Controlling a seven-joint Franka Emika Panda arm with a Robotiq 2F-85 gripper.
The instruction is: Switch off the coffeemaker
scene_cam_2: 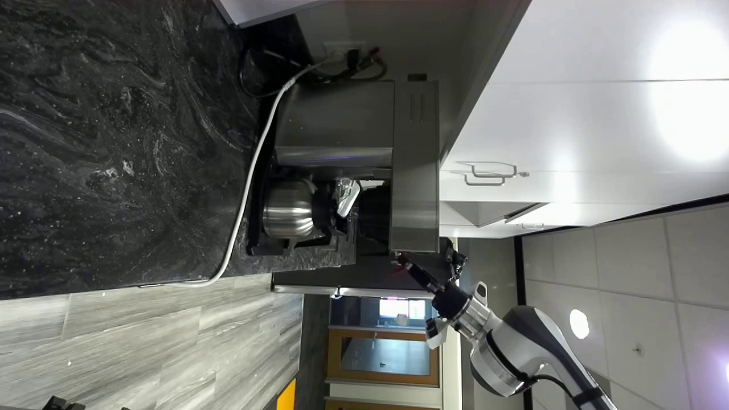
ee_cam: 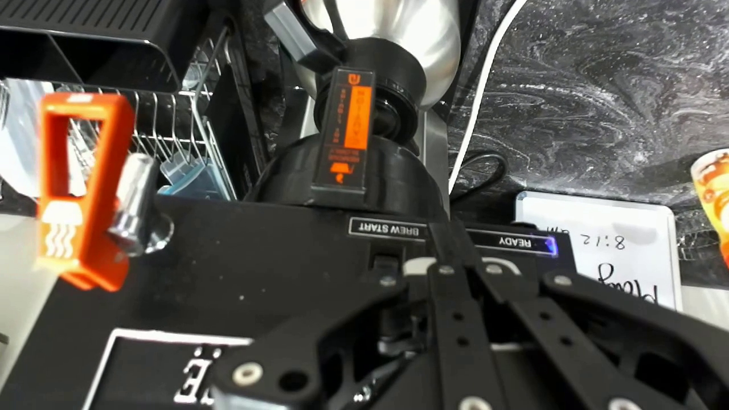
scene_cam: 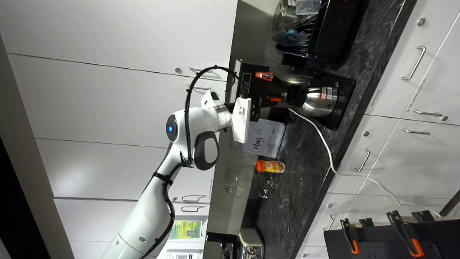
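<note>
Coffeemaker (scene_cam_2: 342,136) of boxy form, with grey metal side panels and a black front, stands upright on the dark marbled stone table (scene_cam_2: 142,159). A rounded silvery metal carafe (scene_cam_2: 289,209) with a black collar and handle is seated on its base, below the rounded black brew basket (ee_cam: 407,179). The black control panel (ee_cam: 285,256) carries two white-framed labels, BREW START (ee_cam: 387,228) and READY (ee_cam: 507,241); in the wrist view, a blue-violet indicator light (ee_cam: 551,246) glows at the end of the latter. The black metal fingers (ee_cam: 460,324) are closed together, side by side, with their tips over the control panel between the two labels. Contact between tips and panel cannot be determined. The white robot arm (scene_cam: 154,201) extends to the coffeemaker front in both exterior views. An orange lever handle (ee_cam: 85,188) with a white steam symbol is located at the machine front, apart from the fingers. A white cable (scene_cam: 325,144) passes beside the coffeemaker and over the table edge. A white rectangular board (scene_cam: 262,138) with black handwriting is located just beside the coffeemaker. A yellow bottle (scene_cam: 274,166) with an orange-red cap stands past the board. A black dish rack (scene_cam: 332,32) is located on the coffeemaker's opposite side.
</note>
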